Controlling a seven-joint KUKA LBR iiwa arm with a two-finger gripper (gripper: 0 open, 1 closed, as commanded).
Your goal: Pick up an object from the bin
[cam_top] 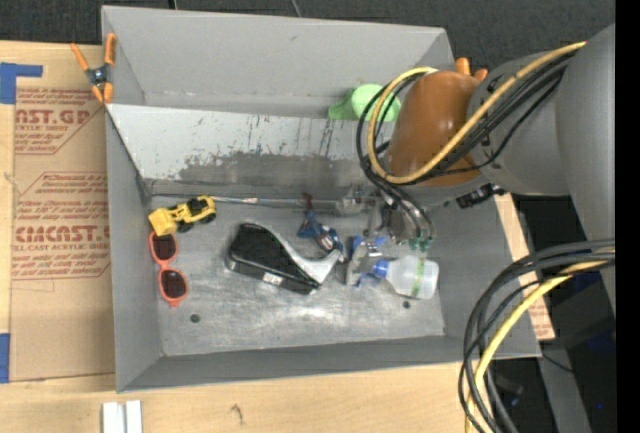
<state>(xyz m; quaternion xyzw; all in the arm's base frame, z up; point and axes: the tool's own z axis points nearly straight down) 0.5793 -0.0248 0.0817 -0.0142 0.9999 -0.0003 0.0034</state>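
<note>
My gripper (383, 224) hangs below the arm's orange cover at the right of the bin's floor, low over a small cluster of things. Right under it lies a clear plastic bottle (412, 278) with a blue cap, on its side. Just to the left sits a small blue and dark object (324, 235). A white flat piece (322, 269) rests against a black oblong case (264, 259) in the middle of the floor.
A yellow toy vehicle (184, 213) and red sunglasses (167, 267) lie at the left of the bin. A light green object (362, 102) rests by the back wall, partly behind the arm's cover. Cables loop around the wrist.
</note>
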